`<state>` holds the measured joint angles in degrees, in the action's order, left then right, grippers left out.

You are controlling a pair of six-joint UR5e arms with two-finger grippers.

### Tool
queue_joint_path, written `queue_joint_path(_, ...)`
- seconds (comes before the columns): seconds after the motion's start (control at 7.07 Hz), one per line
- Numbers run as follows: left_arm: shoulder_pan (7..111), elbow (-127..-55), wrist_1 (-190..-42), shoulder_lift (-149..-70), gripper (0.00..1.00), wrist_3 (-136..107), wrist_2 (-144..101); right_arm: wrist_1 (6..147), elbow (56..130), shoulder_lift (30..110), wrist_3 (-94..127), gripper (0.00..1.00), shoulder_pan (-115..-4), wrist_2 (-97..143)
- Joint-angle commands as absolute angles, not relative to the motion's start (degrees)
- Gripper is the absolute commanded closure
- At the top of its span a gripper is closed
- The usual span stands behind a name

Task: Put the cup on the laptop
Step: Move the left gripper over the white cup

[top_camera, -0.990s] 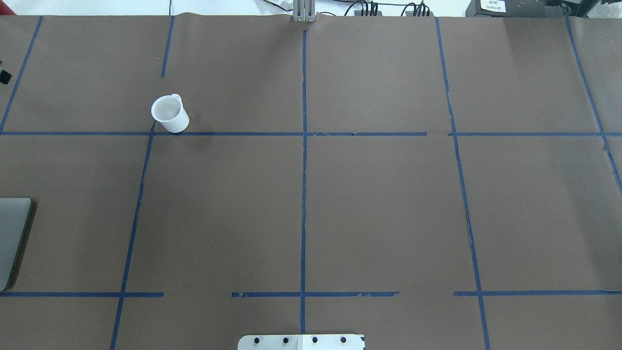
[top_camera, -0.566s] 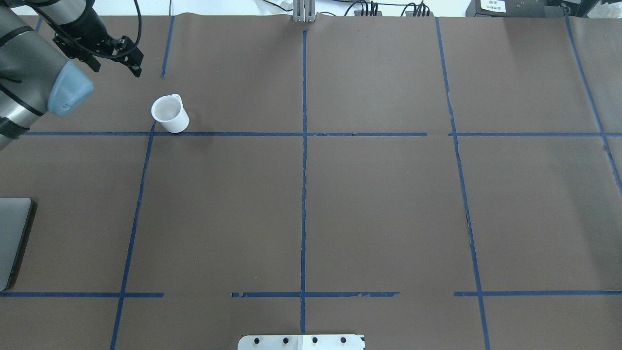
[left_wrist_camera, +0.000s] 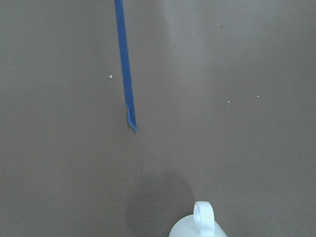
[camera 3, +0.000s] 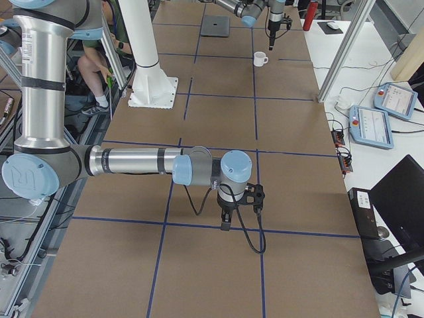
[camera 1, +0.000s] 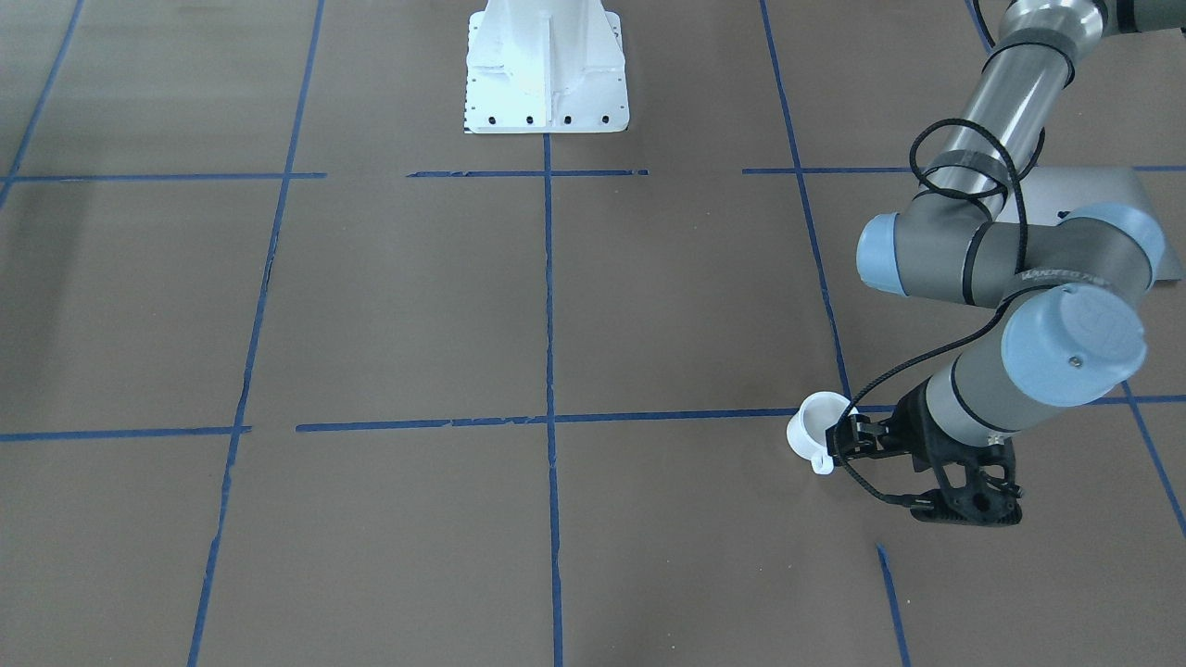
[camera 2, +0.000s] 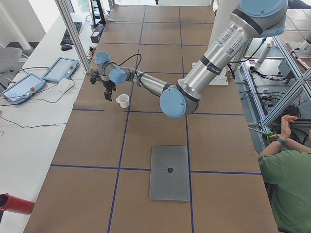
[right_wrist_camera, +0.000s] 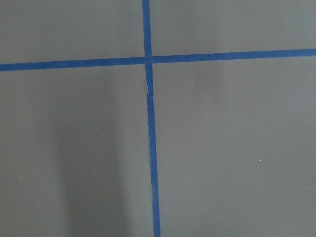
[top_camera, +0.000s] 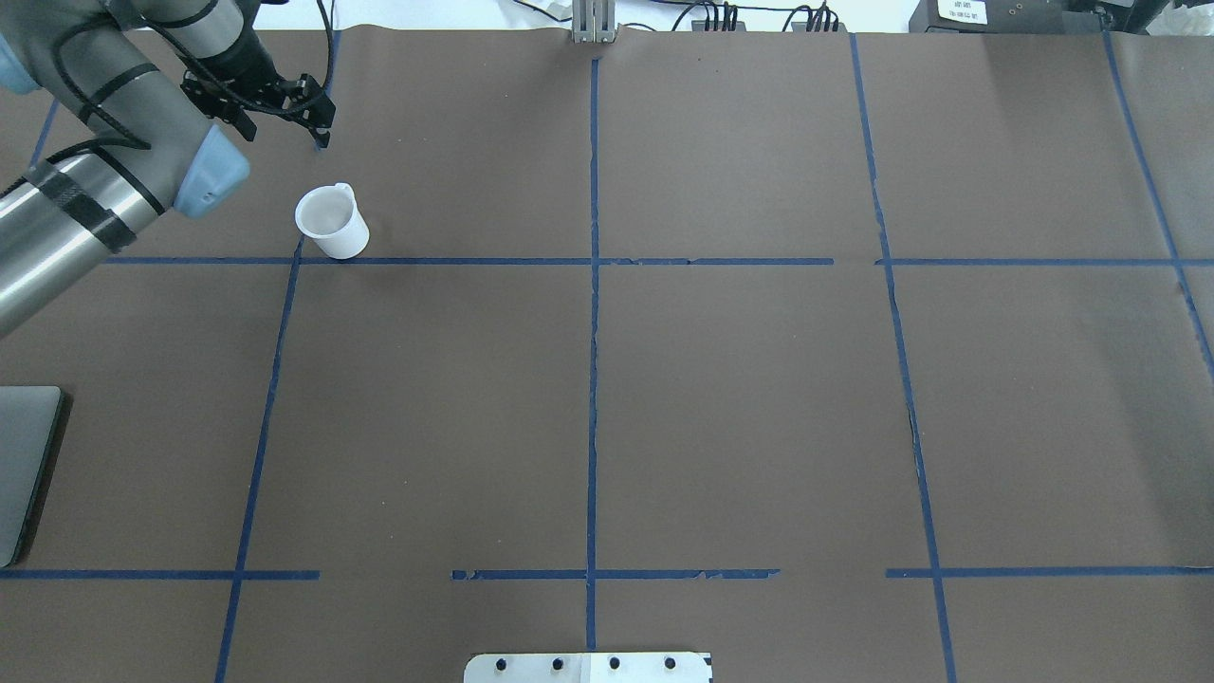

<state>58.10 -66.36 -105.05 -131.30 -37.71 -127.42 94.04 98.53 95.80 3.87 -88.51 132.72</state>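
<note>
The small white cup (top_camera: pixel 331 221) stands upright on the brown table at the far left, its handle turned away from the robot; it also shows in the front view (camera 1: pixel 815 428) and at the bottom edge of the left wrist view (left_wrist_camera: pixel 198 224). My left gripper (top_camera: pixel 283 128) hangs open and empty just beyond the cup, fingers down, close to the cup but apart from it (camera 1: pixel 927 482). The silver-grey laptop (camera 2: pixel 169 172) lies closed and flat at the table's left edge (top_camera: pixel 19 465). My right gripper (camera 3: pixel 238 212) hovers low over the table far from both; I cannot tell its state.
Blue tape lines (top_camera: pixel 593 332) grid the table. The white robot base plate (camera 1: pixel 545 65) sits at the near middle edge. Teach pendants (camera 2: pixel 60 69) lie on the side bench. A person in green (camera 2: pixel 286 179) sits beside the table.
My left arm has come into the overhead view from the left and moved right, bringing its open gripper beyond the cup. The cup and laptop have not moved.
</note>
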Motion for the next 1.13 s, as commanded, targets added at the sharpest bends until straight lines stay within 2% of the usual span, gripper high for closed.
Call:
queue_joint_path(0.0,55.6,-62.1,-110.3,-132.0,0.00,-39.6,-126.0,94.0,98.5,95.8,3.9,0.00,-88.5,132.7)
queue_joint_path(0.28,53.9,-61.4,-110.8,-132.0,0.00,-40.4,-125.2,94.0,98.5,95.8,3.9,0.00,-88.5,132.7)
queue_joint_path(0.42,53.3,-61.3,-111.5,-131.9,0.05,-41.0,-124.7,94.0,98.5,95.8,3.9,0.00,-88.5,132.7)
queue_joint_path(0.57,53.1,-61.3,-111.6,-131.9,0.17,-41.4,-124.1,94.0,98.5,95.8,3.9,0.00,-88.5,132.7)
queue_joint_path(0.99,53.0,-59.9,-113.1,-131.9,0.40,-41.1,-124.1,94.0,98.5,95.8,3.9,0.00,-88.5,132.7)
